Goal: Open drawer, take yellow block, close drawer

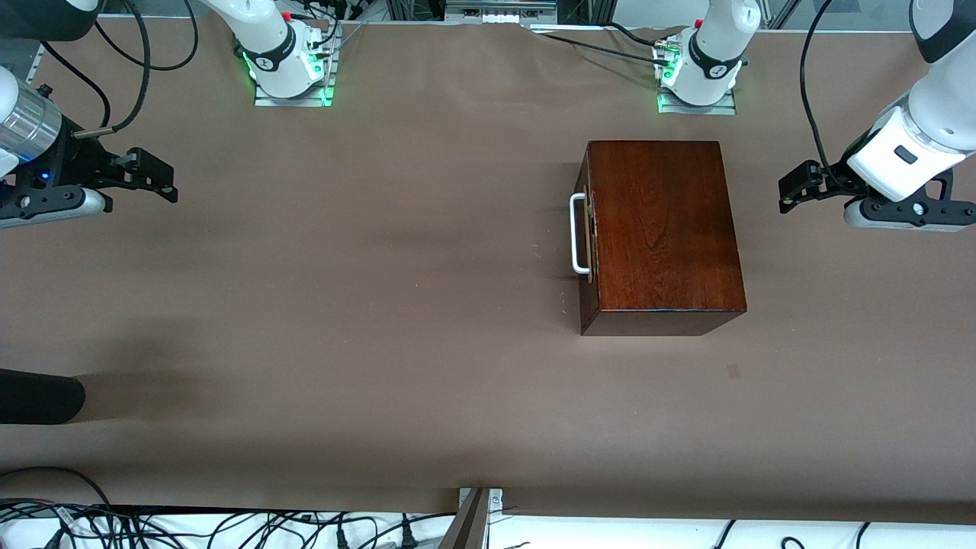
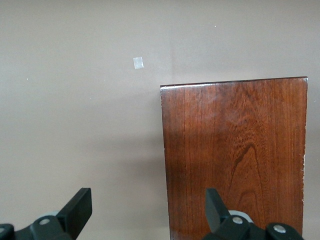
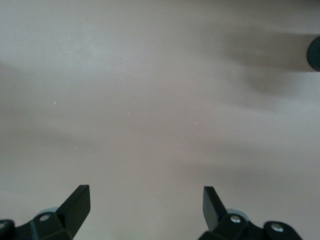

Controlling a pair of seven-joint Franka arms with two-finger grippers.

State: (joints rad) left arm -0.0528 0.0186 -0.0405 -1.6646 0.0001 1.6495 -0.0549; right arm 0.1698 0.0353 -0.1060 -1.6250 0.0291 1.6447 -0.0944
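Covering the whole table is a plain brown sheet, lightly creased near the arm bases. No brand, label or readable writing shows anywhere; the one mark on the sheet is a small pale square of tape, nearer the front camera than the box and a little toward the left arm's end. Green lights glow at both white arm bases along the table's upper edge. Black cables lie tangled past the table's near edge, and a dark rounded object juts in at the right arm's end, casting a soft shadow.

The box is glossy dark mahogany with clear grain on its lid, standing toward the left arm's end of the table. Its drawer is fully shut, the reddish-brown front flush with the box and facing the right arm's end. A white bar handle runs across that front. The yellow block is not visible in any view.

The left gripper hangs in the air beside the box, over bare table at the left arm's end. Its fingers stand spread wide with nothing between them, and the left wrist view looks down over the box's lid and the tape.

The right gripper waits over bare table at the right arm's end, well apart from the box. Its fingers are spread wide too, holding nothing.
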